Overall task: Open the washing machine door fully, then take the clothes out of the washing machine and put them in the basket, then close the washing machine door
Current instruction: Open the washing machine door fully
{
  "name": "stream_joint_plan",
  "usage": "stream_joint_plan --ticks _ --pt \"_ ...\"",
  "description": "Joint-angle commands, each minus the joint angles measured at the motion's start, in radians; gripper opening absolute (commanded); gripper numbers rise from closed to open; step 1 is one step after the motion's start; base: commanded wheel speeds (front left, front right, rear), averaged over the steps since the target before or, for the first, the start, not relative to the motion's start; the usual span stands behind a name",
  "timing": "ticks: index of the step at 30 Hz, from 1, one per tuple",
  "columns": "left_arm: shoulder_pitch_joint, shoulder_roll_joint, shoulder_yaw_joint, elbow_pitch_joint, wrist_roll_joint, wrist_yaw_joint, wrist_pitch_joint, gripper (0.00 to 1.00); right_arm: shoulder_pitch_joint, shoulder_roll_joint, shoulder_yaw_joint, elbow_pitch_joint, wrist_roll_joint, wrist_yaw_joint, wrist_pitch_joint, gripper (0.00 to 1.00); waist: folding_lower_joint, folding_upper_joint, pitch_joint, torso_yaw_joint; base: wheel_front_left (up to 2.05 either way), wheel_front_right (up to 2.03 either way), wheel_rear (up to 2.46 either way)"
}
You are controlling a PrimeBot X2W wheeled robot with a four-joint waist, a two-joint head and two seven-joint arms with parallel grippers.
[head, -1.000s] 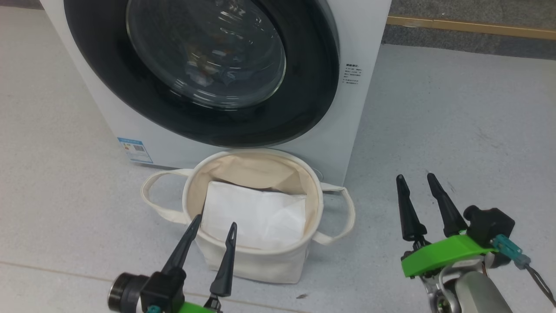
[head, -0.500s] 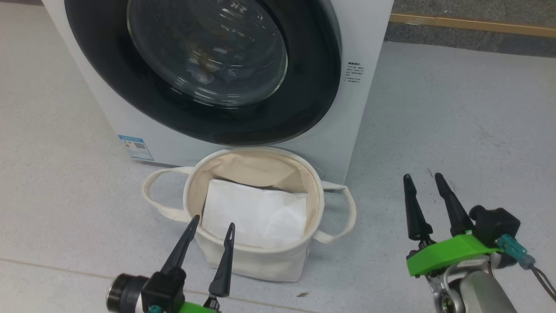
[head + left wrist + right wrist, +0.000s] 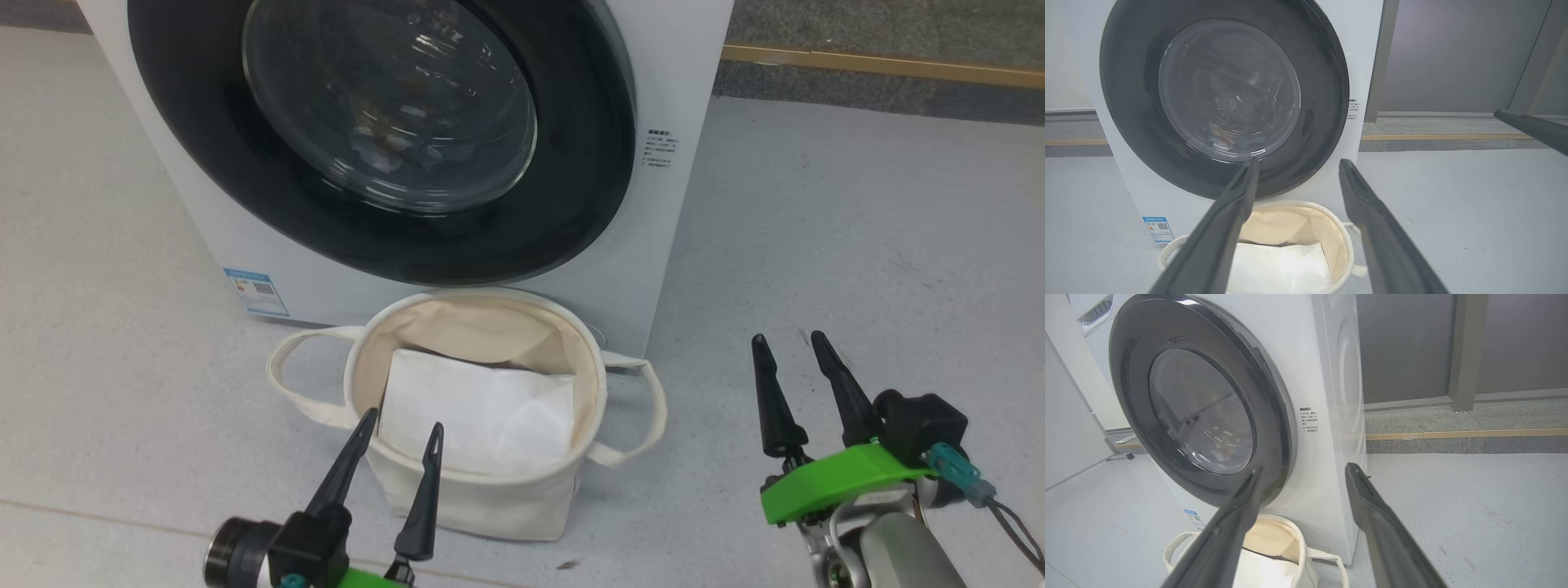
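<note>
You had 1 washing machine (image 3: 690, 73) before you, a white box standing on the grey floor (image 3: 857, 245). Its 1 washing machine door (image 3: 571, 171) lay shut flat against the front, the black rim ringing 1 bulging glass window.

Just in front of the machine, below the door, stood 1 basket (image 3: 482, 506), upright and cream, with 2 loop handles, 1 out to each side. Inside it lay 1 folded white sheet (image 3: 482, 416).

You had 2 grippers low in the head view, each with 2 dark fingers. Your left gripper (image 3: 406, 419) hung at the near rim of the basket, fingers spread apart and grasping nothing. Your right gripper (image 3: 787, 337) hung over bare floor, well to the right of the basket, likewise spread and empty.

The clothes (image 3: 1221, 138) were inside the drum, seen through the glass as 1 dim heap low in the window; the print was too blurred to make out.

On the machine's front you could see 1 small blue label (image 3: 255, 291) at the lower left and 1 block of small printed text (image 3: 660, 147) right of the door.
</note>
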Motion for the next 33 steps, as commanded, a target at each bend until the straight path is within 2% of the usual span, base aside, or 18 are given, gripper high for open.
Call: stream_joint_plan --ticks 1,12,16,17,18,26,30,33 --pt "-0.022 -0.006 0.038 -0.032 0.0 -0.004 -0.012 1.0 -0.027 -0.006 0.022 -0.03 -0.01 0.0 -0.012 1.0 0.0 0.0 0.001 0.0 0.0 0.0 0.0" --pt "-0.029 -0.014 0.04 -0.033 0.005 -0.012 -0.012 1.0 -0.036 -0.006 0.036 -0.037 -0.009 0.0 -0.012 1.0 0.0 0.0 0.024 -0.001 0.0 0.0 0.0" --pt "-0.038 -0.016 0.04 -0.035 0.008 -0.013 -0.012 1.0 -0.043 -0.006 0.049 -0.044 0.037 0.0 -0.012 1.0 0.0 0.0 0.04 -0.002 0.0 0.0 0.0" --pt "-0.04 -0.017 0.04 -0.035 0.009 -0.013 -0.012 1.0 -0.047 -0.006 0.053 -0.048 0.064 0.0 -0.012 0.1 0.0 0.0 0.046 -0.002 0.0 0.0 0.0" --pt "-0.042 -0.017 0.04 -0.035 0.01 -0.013 -0.012 1.0 -0.05 -0.006 0.056 -0.052 0.085 0.0 -0.012 0.0 0.0 0.0 0.051 -0.002 0.0 0.0 0.0" --pt "-0.071 -0.013 0.031 -0.032 0.045 -0.002 -0.012 1.0 -0.091 -0.006 0.029 -0.097 0.273 0.0 -0.012 0.0 0.0 0.0 0.106 -0.003 0.0 0.0 0.0" --pt "-0.088 -0.015 0.027 -0.031 0.048 -0.002 -0.012 1.0 -0.131 -0.006 0.019 -0.064 0.455 0.0 -0.012 0.0 0.0 0.0 0.138 -0.002 0.0 0.0 0.0" --pt "-0.105 -0.016 0.024 -0.032 0.05 -0.002 -0.012 1.0 -0.181 -0.006 0.024 0.005 0.6 0.0 0.0 0.0 0.0 0.0 0.164 0.001 0.0 0.0 0.0"
